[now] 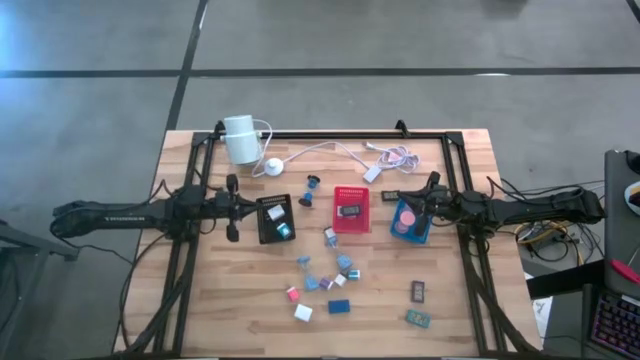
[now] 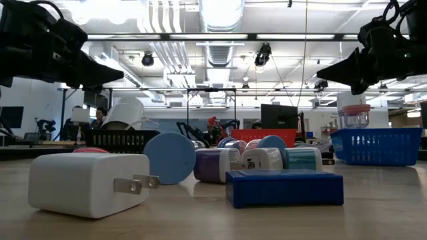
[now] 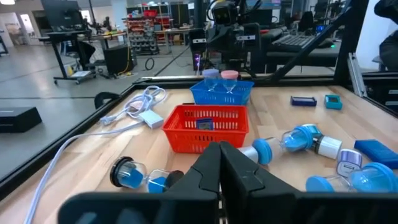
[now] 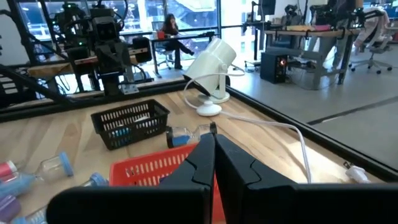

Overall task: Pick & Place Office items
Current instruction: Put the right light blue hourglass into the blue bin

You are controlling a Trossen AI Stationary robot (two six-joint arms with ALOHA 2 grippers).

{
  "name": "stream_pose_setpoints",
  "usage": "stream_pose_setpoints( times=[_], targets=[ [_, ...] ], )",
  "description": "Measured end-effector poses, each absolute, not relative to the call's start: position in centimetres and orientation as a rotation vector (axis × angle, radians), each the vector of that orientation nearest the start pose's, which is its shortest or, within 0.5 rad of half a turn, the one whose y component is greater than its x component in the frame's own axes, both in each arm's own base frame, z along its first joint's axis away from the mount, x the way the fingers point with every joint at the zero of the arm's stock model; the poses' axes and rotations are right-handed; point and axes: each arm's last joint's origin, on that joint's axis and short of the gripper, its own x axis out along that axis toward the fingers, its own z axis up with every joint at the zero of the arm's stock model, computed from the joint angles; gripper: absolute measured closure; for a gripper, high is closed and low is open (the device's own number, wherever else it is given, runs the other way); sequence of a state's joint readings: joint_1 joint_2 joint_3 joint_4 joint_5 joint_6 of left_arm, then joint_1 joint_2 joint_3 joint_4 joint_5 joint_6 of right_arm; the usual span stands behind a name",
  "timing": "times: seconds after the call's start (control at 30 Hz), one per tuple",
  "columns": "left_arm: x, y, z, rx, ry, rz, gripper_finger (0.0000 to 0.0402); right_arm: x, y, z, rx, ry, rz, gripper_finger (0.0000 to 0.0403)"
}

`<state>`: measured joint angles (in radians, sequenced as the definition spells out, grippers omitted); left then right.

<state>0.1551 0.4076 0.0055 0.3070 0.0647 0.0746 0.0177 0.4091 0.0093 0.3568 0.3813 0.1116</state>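
Observation:
The office items lie scattered on the wooden table's near middle: a white block, a blue block, and sand timers lying on their sides. Two small digital displays, one dark and one teal, lie to the right. A black tray, a red tray and a blue tray each hold a few pieces. My left gripper hovers shut beside the black tray's left side. Shut too, my right gripper hovers over the blue tray. Neither holds anything.
A white cylinder device stands at the far left on a round base. Its white cable runs along the far side to a small adapter. A black frame borders the work area.

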Motion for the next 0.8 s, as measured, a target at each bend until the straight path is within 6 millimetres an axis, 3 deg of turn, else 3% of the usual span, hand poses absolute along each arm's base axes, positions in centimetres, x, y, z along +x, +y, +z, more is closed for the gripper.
stream_pose_setpoints(
  times=[0.33, 0.53, 0.8],
  targets=[
    [12.2, 1.8, 16.5, 0.173, 0.037, 0.113, 0.0397, 12.4, -0.8, 17.0, 0.181, -0.053, -0.336, 0.0394],
    [12.2, 2.0, 16.4, 0.046, 0.046, 0.186, 0.0397, 12.6, -0.5, 18.2, 0.198, -0.168, -0.223, 0.0394],
    [12.1, 2.2, 16.5, 0.035, 0.043, 0.244, 0.0396, 13.0, -0.4, 17.9, 0.228, -0.13, -0.213, 0.0394]
  ],
)
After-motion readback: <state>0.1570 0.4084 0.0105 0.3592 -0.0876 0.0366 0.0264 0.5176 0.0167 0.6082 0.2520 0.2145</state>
